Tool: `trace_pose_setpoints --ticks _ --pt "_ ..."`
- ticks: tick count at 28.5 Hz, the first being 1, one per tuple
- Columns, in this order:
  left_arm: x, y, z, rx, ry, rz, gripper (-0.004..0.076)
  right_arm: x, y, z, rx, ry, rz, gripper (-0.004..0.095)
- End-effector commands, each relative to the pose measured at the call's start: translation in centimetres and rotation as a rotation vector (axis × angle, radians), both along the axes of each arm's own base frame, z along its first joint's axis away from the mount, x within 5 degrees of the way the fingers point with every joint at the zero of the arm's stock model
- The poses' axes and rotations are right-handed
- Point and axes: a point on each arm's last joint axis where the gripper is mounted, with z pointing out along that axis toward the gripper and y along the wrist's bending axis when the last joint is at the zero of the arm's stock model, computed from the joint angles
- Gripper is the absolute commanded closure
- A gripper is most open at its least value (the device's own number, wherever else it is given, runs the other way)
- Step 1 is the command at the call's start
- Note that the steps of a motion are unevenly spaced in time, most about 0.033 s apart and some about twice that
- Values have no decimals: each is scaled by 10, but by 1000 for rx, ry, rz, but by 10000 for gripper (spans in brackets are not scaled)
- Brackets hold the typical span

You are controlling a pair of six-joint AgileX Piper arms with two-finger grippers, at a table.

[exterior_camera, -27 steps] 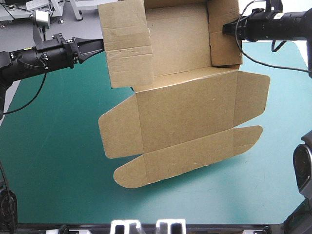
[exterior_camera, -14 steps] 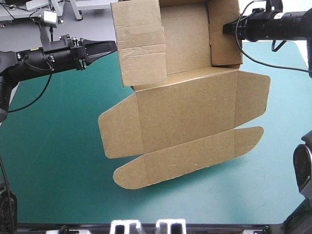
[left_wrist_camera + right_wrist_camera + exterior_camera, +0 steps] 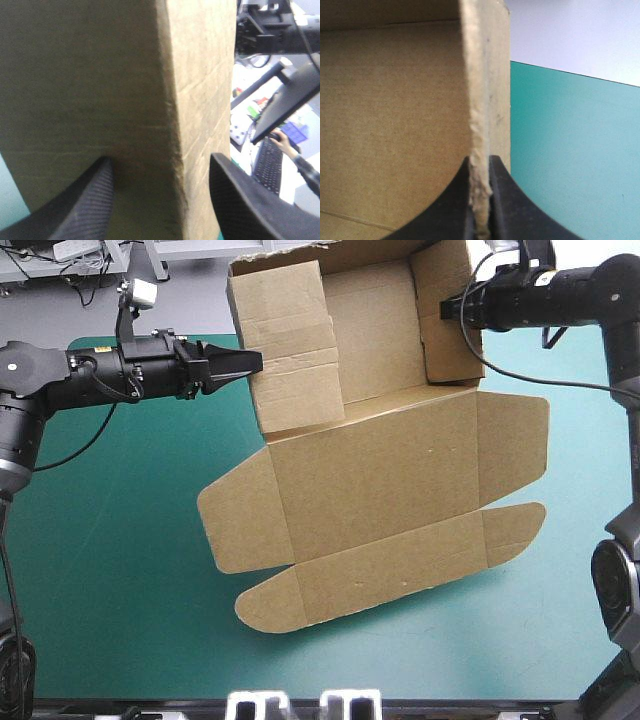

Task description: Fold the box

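Box [image 3: 380,480] clamped by right tool [image 3: 480,160]; wrist view reveals left tool [image 3: 160,160] spread, straddling wall.

Bright, even overhead light. The box [image 3: 390,480] throws a narrow shadow toward six o'clock on the teal-green cover [image 3: 110,600]; its nine o'clock wall is dim outside.

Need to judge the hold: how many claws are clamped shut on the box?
1. The right claw pinches the box by its right wall edge. The left claw stands open astride the left wall, not clamped.
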Motion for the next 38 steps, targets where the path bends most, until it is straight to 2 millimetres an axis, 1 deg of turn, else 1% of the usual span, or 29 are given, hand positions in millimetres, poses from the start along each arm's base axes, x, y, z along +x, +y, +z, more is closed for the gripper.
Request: trace_pose_setpoints --ticks 1,5,7,9,12,14,16,19,22,24,27,30,32,33,36,38 --pt "-9 0 19 -5 -54 91 322 -21 15 32 80 -122 0 911" --pt "0 8 10 95 -9 231 327 -23 26 33 100 -118 25 911" --pt "4 13 8 125 -6 303 349 -24 27 34 120 -103 24 911" --pt "7 15 8 112 3 344 391 -25 27 33 124 -91 27 911" --pt "10 17 11 86 -15 383 496 -27 29 32 142 -65 43 911" --pt "10 16 12 67 -12 379 604 -28 30 31 140 -50 53 911" --pt "9 15 12 50 -4 368 734 -29 30 31 137 -35 54 911" --pt "7 12 15 -6 11 343 734 -31 28 27 107 -3 44 911" --pt "4 2 19 -11 -9 311 734 -32 24 20 33 54 32 911" --pt "2 -8 20 31 -32 291 734 -34 23 15 -13 91 17 911" --pt "-1 -28 15 133 -42 294 734 -34 28 13 -43 102 -4 911" --pt "5 -46 3 268 -13 321 734 -35 45 8 -87 106 27 911" --pt "12 -56 -12 361 34 333 734 -32 57 -1 -144 122 13 911" --pt "15 -58 -18 403 51 344 734 -31 61 -5 -165 130 6 911" --pt "29 -64 -45 511 145 341 734 -24 71 -24 -193 192 19 912" --pt "38 -67 -62 562 208 335 734 -17 74 -43 -204 258 21 912"
